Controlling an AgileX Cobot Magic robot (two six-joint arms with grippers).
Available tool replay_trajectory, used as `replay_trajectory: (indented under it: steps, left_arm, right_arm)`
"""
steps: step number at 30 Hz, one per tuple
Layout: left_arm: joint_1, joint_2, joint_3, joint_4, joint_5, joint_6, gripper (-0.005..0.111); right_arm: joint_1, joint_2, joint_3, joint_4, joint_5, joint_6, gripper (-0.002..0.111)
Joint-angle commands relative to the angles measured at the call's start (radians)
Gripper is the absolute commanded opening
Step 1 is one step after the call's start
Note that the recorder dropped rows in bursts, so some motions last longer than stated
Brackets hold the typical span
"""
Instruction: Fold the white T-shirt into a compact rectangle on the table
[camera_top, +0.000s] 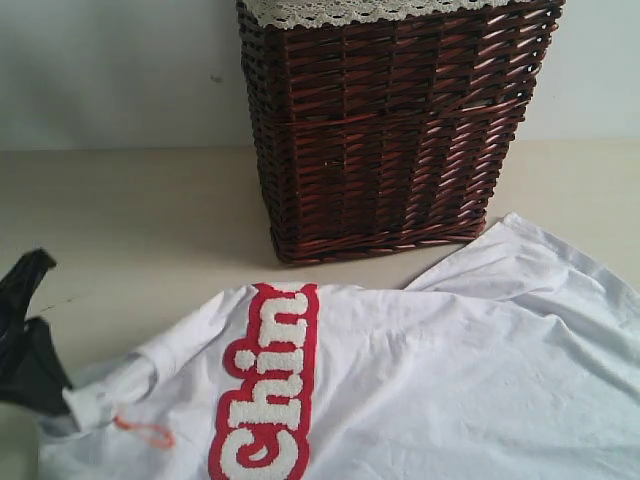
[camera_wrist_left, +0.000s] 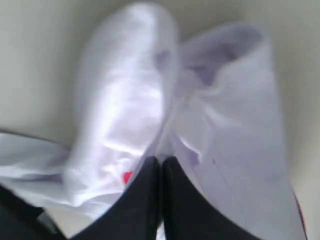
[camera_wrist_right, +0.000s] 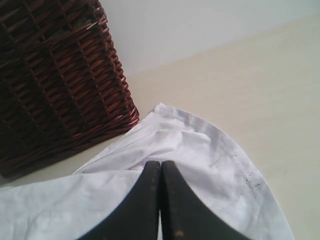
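While the white T-shirt (camera_top: 420, 380) lies spread on the table (camera_top: 130, 220) in front of the wicker basket (camera_top: 390, 130), my left gripper (camera_wrist_left: 161, 162) is pinched tight on a bunched bit of it by the orange neck tag (camera_top: 145, 432). Only the outside camera shows that tag; the left wrist cam is just blurry cloth. My right gripper (camera_wrist_right: 160, 165) is closed too, tips held up clear of the shirt's edge near the basket. It hasn't got any cloth.

The T-shirt (camera_top: 450, 370) is laid on the table (camera_top: 130, 220), with the wicker basket (camera_top: 390, 140) set just behind it. The left gripper (camera_top: 60, 390) is placed at its left edge, by the neck.
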Motion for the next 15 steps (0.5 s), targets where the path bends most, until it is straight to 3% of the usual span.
replay_trajectory:
  steps: [1,6,10,15]
  left_arm:
    - [0.0,0.027,-0.001,0.119,0.227,-0.257,0.0]
    - [0.0,0.029,0.002,0.095,0.227,-0.266,0.003]
    - [0.0,0.029,0.016,0.097,0.227,-0.266,0.03]
    - [0.0,0.029,0.121,0.08,0.227,-0.268,0.063]
  right_arm:
    - [-0.003,-0.007,0.005,-0.003,-0.007,-0.003,0.0]
    - [-0.003,-0.007,0.005,-0.003,-0.007,-0.003,0.0]
    - [-0.003,-0.007,0.005,-0.003,-0.007,-0.003,0.0]
    - [-0.003,-0.007,0.005,-0.003,-0.007,-0.003,0.0]
